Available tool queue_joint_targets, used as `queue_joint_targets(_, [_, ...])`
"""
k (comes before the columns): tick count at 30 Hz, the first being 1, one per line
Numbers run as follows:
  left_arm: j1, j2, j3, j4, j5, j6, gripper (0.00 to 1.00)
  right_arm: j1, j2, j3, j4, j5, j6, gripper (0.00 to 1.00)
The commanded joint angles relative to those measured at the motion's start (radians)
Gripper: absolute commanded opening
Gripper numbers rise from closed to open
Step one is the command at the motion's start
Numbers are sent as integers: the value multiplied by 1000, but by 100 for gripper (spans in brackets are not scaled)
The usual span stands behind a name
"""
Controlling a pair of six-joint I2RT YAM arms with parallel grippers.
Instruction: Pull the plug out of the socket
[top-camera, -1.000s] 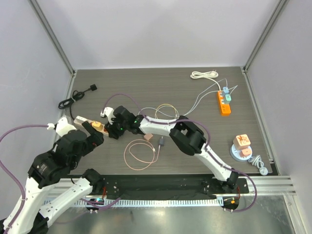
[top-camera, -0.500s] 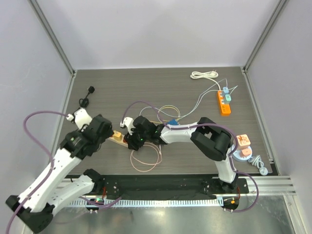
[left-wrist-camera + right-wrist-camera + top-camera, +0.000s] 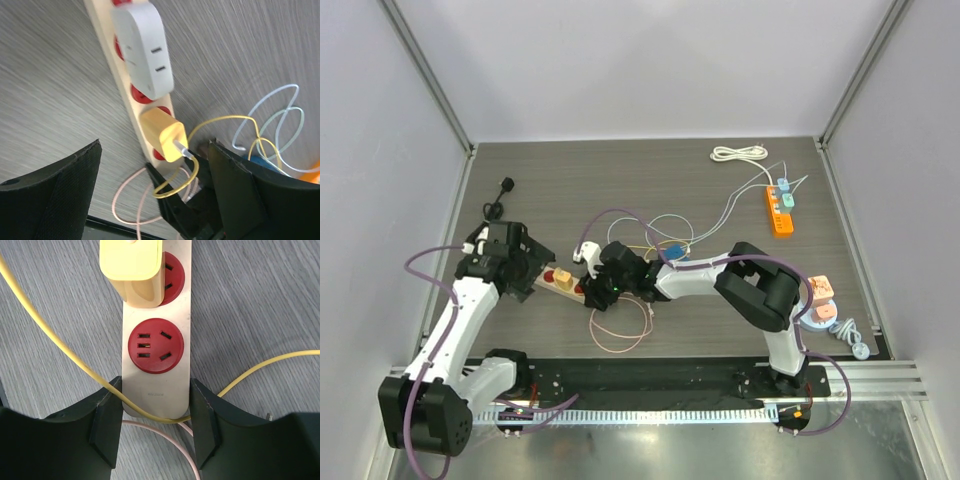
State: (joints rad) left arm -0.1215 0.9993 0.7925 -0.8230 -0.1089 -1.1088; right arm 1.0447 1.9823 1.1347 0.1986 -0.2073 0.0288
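A beige power strip (image 3: 572,289) with red sockets lies on the dark table. A yellow plug (image 3: 162,135) with a yellow cable sits in one socket, next to a white adapter (image 3: 145,50). My right gripper (image 3: 156,425) is shut on the strip's end (image 3: 157,385), one finger on each long side, just below the yellow plug (image 3: 131,265). In the top view the right gripper (image 3: 593,291) is at the strip's right end. My left gripper (image 3: 155,200) is wide open above the strip and touches nothing. In the top view it (image 3: 533,270) hovers over the strip's left end.
A pink cable loop (image 3: 620,325) lies in front of the strip, and thin white and yellow cables (image 3: 660,228) lie behind it. An orange power strip (image 3: 779,208) with teal plugs, a white cable coil (image 3: 740,153), a black cable (image 3: 495,200) and a round socket (image 3: 817,303) lie further off.
The strip and my right gripper have shifted right and towards the near edge. My left arm has come down and now hangs open over the strip's left end.
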Motion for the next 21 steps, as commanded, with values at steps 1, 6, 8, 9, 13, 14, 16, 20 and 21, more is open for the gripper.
queue_joint_targets(1, [6,-22,-28,146,136,-95,87,8,-46,-19,-33,-24,17,8])
queue_joint_targets(6, [8,27,-42,163,146,-125,85,8,-36,-9,-31,-30,23,8])
queue_joint_targets(8, [8,44,-50,176,150,-138,85,9,-34,-9,-31,-32,25,8])
queue_joint_targets(9, [8,54,-55,182,153,-141,85,9,-34,-7,-31,-32,23,8])
queue_joint_targets(13, [8,59,-55,164,117,-112,86,11,-37,-6,-37,-24,23,18])
queue_joint_targets(14, [8,50,-46,150,66,-105,87,8,-40,-1,-54,-24,22,23])
queue_joint_targets(16, [14,13,-26,98,-23,-76,87,11,-49,5,-64,-15,0,40])
queue_joint_targets(20, [16,-43,16,45,-156,16,86,17,-54,39,-111,-13,-9,61])
queue_joint_targets(21, [19,-51,11,45,-164,27,86,24,-57,48,-119,-14,-10,64])
